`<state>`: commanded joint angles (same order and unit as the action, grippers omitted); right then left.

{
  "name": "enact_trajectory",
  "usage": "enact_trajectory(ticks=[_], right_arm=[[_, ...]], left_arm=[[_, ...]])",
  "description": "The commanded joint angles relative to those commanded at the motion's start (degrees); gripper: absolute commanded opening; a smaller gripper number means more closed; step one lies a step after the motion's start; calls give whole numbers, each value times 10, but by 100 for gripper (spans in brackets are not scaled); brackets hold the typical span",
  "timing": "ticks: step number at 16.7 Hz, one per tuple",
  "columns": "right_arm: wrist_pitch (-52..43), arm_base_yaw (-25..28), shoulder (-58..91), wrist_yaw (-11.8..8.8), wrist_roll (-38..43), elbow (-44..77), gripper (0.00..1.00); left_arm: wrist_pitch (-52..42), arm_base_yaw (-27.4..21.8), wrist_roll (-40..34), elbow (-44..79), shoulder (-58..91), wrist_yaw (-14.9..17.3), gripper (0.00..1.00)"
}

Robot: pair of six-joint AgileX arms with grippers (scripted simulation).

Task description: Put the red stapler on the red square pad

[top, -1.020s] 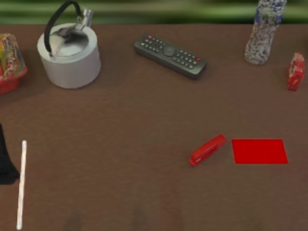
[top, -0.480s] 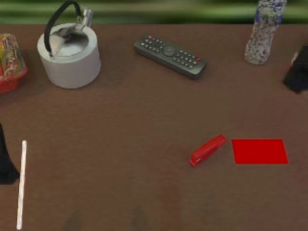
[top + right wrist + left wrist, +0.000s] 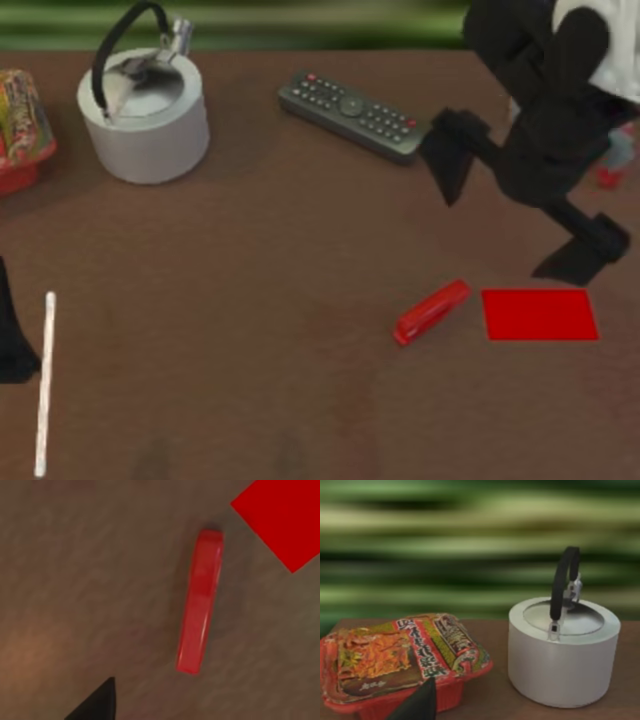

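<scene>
The right gripper (image 3: 520,215) hangs with its 2 fingers spread wide and holding nothing, and its arm hides the table's far right part. The red stapler (image 3: 431,311) lies just beside the red square pad (image 3: 539,314), not touching it. The left arm is parked at the left edge. No label can be read.

The right arm (image 3: 545,110) is matte black throughout, built of blocky, rounded segments, with one white patch of casing at its upper end, far from the tool. Its tool (image 3: 520,215) ends in two flat, black, wedge-shaped fingers (image 3: 455,155), angular and plain, with no markings, screws or cables showing. In the right wrist view one black fingertip (image 3: 95,702) appears as a sharp dark triangle. The left arm (image 3: 12,330) shows only as a black, smooth, rounded form, and beside it lies a thin white stick on the table. In the left wrist view its tool's fingertip (image 3: 417,702) is a similar dark pointed wedge.
</scene>
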<state>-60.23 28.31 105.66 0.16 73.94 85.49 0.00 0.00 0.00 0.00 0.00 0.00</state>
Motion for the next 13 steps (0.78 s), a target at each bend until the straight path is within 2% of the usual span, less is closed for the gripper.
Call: enact_trajectory(ticks=[5,13], right_arm=[[-72,37,132,-1,97,120,100],[-69,39,148,-1,107,125,100]], left_arm=[[0,0,0,0,0,0,100],[0,0,0,0,0,0,100]])
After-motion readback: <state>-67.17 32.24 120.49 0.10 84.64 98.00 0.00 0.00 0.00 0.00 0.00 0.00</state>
